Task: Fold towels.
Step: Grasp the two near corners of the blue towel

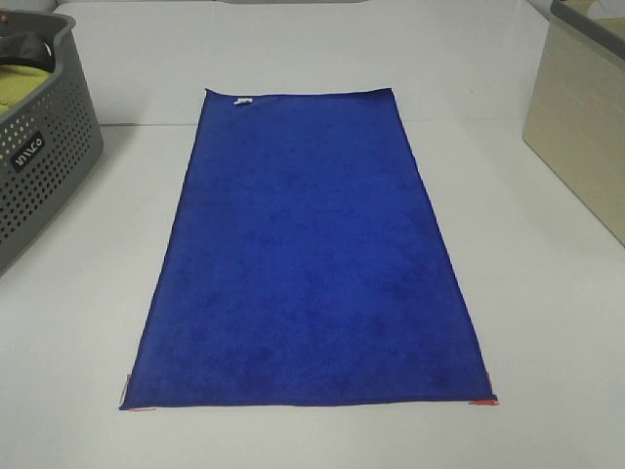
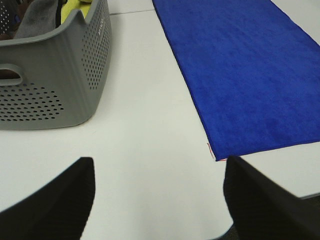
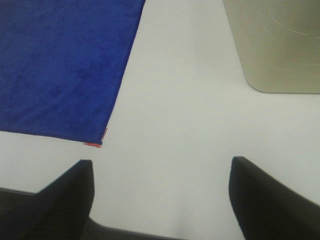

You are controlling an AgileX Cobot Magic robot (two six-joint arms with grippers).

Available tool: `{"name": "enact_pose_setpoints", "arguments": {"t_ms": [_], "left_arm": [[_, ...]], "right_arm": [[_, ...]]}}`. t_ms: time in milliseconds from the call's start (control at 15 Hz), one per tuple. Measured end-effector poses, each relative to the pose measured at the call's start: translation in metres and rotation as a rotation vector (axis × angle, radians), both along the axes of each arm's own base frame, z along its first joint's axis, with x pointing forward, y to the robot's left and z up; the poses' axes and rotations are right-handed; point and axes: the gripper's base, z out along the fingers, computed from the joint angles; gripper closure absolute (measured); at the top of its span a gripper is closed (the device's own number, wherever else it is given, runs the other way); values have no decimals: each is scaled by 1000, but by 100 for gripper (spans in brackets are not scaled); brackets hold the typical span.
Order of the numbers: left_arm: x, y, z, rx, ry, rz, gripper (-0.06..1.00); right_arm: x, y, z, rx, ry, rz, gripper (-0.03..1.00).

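High camera: one royal-blue towel [image 1: 308, 254] — soft napped microfibre, a long rectangle — lies flat in the middle of the smooth white table [image 1: 547, 322], one small white tag [image 1: 242, 101] at its far short edge. One grey perforated basket [image 1: 44, 166] stands left, one beige bin [image 1: 581, 117] right. Left wrist: the left gripper [image 2: 157, 165] is spread wide, empty, near a towel corner. Right wrist: the right gripper [image 3: 160, 165] likewise spread, empty.

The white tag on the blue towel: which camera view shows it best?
The exterior high view: the tag sits at the far short edge of the towel. Both wrist views show only the towel's near part, no tag.
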Motion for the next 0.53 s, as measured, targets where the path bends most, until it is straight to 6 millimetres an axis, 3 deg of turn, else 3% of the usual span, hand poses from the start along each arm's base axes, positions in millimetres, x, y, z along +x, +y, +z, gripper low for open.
{"name": "enact_pose_setpoints", "arguments": {"t_ms": [533], "left_arm": [[0,0,0,0,0,0,25]], "right_arm": [[0,0,0,0,0,0,23]]}}
